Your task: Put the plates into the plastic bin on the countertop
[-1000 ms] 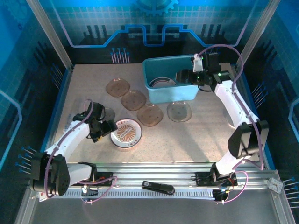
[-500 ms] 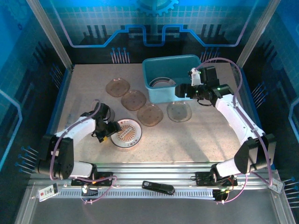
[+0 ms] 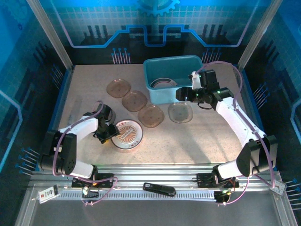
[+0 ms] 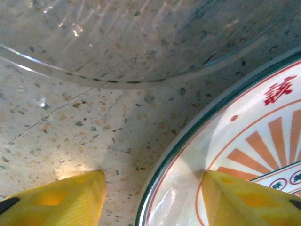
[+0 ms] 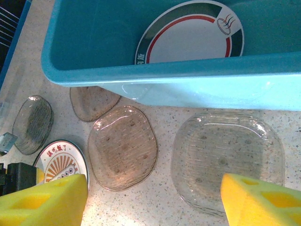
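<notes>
The teal plastic bin (image 3: 188,63) stands at the back of the beige countertop (image 3: 197,141) with a red-and-green rimmed plate (image 5: 193,33) inside. Three smoky plates (image 3: 134,100) lie in a diagonal row left of the bin, and a paler one (image 3: 180,112) lies in front of it. A round white plate (image 3: 128,134) with an orange sunburst sits near the left arm. My left gripper (image 4: 153,188) is open astride its green rim: one finger (image 4: 61,197) rests on the countertop, the other over the plate. My right gripper (image 5: 155,197) hangs open above the bin's front wall and the pale plate (image 5: 228,160).
A clear glass plate (image 4: 131,42) lies just beyond the left gripper, close to the white plate. A black remote-like object (image 3: 159,189) rests on the metal rail at the near edge. Blue edging borders the countertop on both sides.
The left gripper slid onto the white plate's left rim and its jaws narrowed. The right gripper drew back from over the bin toward the pale plate in front.
</notes>
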